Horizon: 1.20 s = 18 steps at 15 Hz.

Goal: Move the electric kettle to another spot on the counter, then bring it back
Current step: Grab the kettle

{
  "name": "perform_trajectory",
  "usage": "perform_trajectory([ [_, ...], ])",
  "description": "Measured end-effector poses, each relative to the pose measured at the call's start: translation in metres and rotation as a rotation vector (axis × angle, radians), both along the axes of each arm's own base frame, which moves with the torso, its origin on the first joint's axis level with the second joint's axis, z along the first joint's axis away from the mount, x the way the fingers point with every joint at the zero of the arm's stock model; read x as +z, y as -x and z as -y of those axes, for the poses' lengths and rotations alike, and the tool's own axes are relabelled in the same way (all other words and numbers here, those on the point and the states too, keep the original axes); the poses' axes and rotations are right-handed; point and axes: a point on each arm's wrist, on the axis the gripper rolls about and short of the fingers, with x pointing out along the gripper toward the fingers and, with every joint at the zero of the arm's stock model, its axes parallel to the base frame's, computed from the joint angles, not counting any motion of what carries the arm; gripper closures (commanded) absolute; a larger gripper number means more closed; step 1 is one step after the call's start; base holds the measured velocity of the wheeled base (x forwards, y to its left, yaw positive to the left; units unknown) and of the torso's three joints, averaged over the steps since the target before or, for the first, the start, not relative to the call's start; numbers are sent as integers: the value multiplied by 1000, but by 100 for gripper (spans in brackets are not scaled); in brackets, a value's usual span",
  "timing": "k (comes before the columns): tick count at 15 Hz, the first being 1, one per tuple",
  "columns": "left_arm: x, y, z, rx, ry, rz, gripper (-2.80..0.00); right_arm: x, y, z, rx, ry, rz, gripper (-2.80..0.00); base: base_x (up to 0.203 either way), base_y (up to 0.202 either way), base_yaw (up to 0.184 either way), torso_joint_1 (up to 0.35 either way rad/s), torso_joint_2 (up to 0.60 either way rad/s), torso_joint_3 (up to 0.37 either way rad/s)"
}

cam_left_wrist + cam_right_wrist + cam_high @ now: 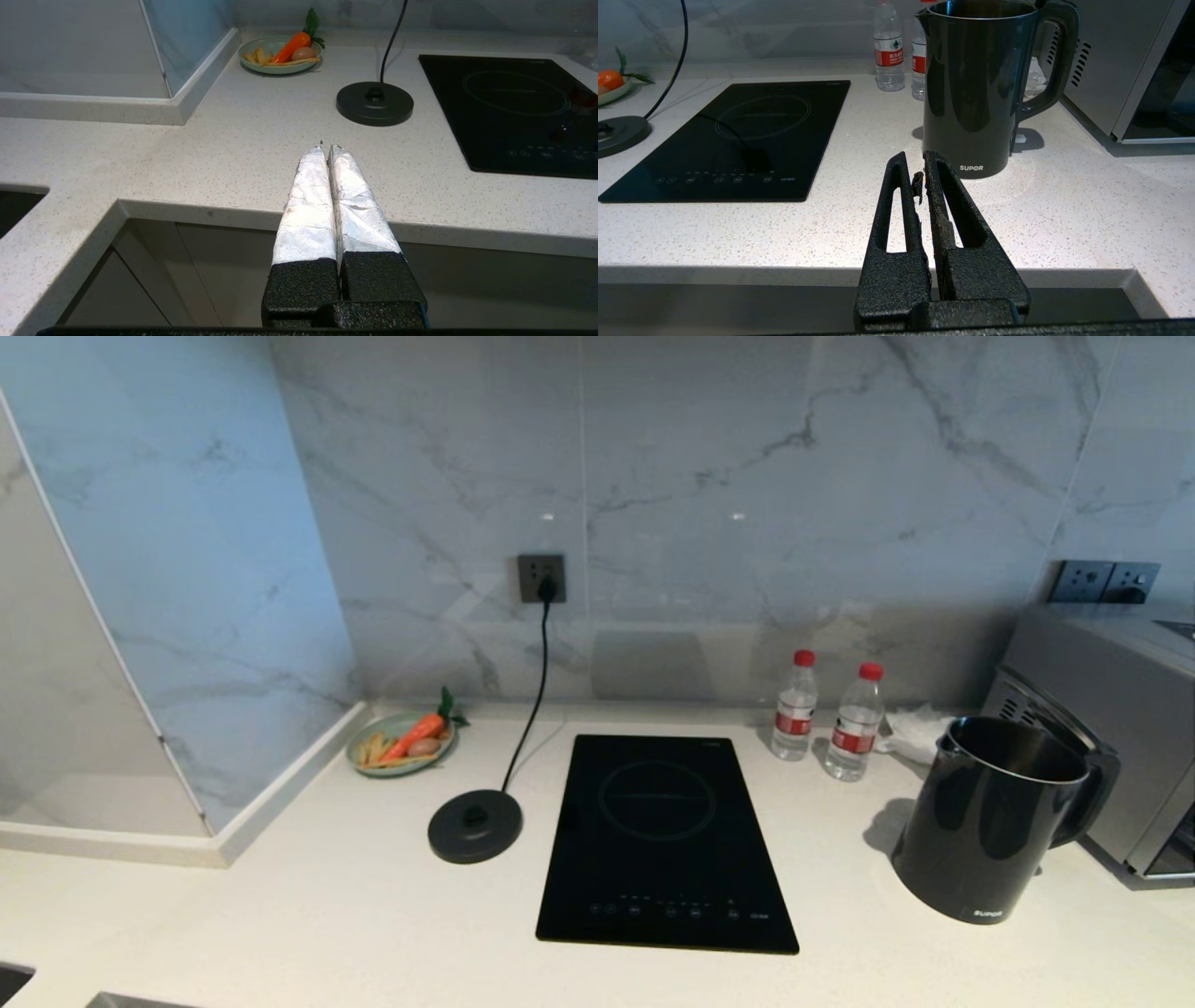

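The electric kettle (994, 817) stands on the counter (327, 915) right of the cooktop (665, 840), away from its base disc (475, 825), so the return awaits: the right tool (923, 163), pressed together like the left tool (325, 148), must part for the handle.

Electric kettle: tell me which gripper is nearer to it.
Right. The right gripper, shut, hangs above the counter front edge just before the electric kettle. The left gripper, shut, is at the front edge before the base disc, beyond the cooktop from the kettle.
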Motion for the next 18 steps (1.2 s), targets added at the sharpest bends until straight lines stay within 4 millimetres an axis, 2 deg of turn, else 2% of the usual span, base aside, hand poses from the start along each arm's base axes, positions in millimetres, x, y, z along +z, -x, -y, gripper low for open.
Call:
perform_trajectory([
  [14, 0, 0, 0, 0, 0, 0, 0, 0, 0, 0, -7, 0, -11, 0, 0, 0, 0, 0, 0, 0],
  [16, 0, 0, 0, 0, 0, 0, 0, 16, 4, 1, -27, -12, 21, 0, 0, 0, 0, 0, 0, 0],
  [18, 0, 0, 0, 0, 0, 0, 0, 50, 4, 1, -43, -67, 52, 0, 0, 0, 0, 0, 0, 0],
])
